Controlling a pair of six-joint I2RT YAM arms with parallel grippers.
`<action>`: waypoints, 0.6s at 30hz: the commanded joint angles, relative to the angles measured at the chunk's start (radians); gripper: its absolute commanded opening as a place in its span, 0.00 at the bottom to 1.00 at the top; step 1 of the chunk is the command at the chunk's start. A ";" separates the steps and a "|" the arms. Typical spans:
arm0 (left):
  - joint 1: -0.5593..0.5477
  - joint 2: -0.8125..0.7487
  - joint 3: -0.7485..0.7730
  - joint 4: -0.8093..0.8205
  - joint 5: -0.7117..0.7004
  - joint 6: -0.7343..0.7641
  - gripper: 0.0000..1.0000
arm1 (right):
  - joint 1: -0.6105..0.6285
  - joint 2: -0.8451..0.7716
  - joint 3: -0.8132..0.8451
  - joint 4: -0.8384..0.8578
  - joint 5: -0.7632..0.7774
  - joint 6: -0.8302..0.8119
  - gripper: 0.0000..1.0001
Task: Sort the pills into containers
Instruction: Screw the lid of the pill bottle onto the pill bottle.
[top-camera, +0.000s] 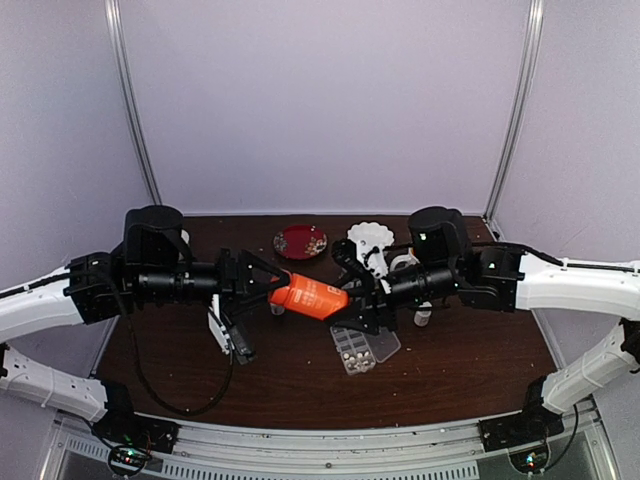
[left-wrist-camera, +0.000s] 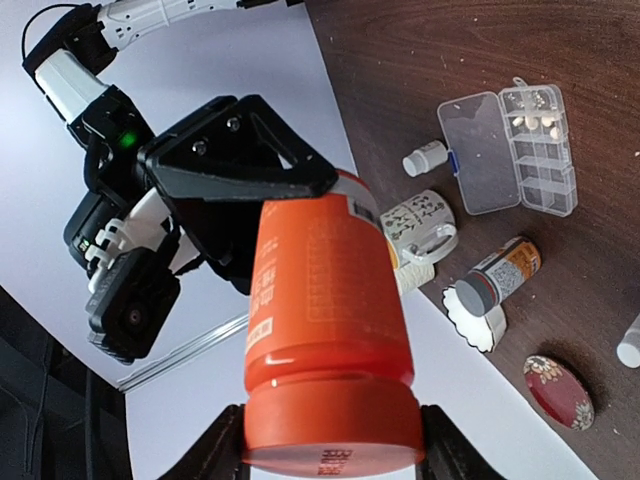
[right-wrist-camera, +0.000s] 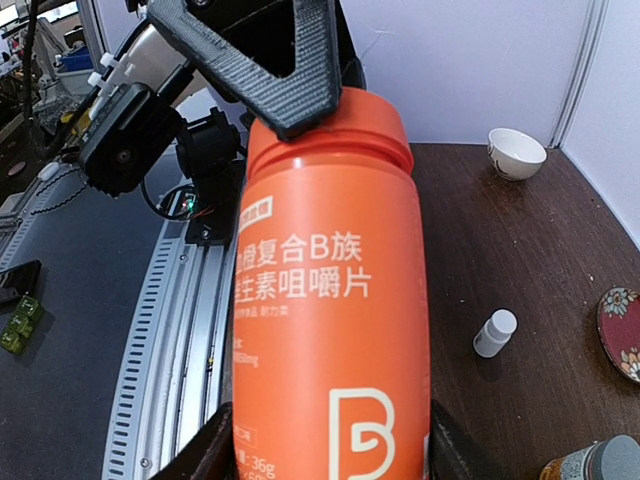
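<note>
The left fingers (left-wrist-camera: 216, 456) and right fingers (right-wrist-camera: 204, 462) each clamp half-wide on opposite ends of the orange bottle (top-camera: 308, 296), tilted above the desk (top-camera: 450, 372). The pills (left-wrist-camera: 535, 122) lie in the open organizer (left-wrist-camera: 545, 172) just below

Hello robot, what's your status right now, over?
Left pincer, right pincer shut on orange bottle, midair. Some pills in open organizer box. Small white bottle beside its lid.

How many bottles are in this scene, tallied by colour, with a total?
orange plastic bottle: 1
small white bottles: 2
grey-capped labelled bottle: 1
Total: 4
</note>
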 joint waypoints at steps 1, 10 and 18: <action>0.008 0.023 -0.047 0.029 -0.123 -0.009 0.57 | 0.016 -0.017 0.102 0.176 -0.087 -0.017 0.00; 0.029 -0.149 -0.168 0.187 -0.033 -0.349 0.97 | 0.009 -0.049 0.088 0.109 -0.047 -0.060 0.00; 0.028 -0.234 -0.228 0.273 -0.012 -0.732 0.97 | 0.007 -0.064 0.085 0.069 -0.004 -0.096 0.00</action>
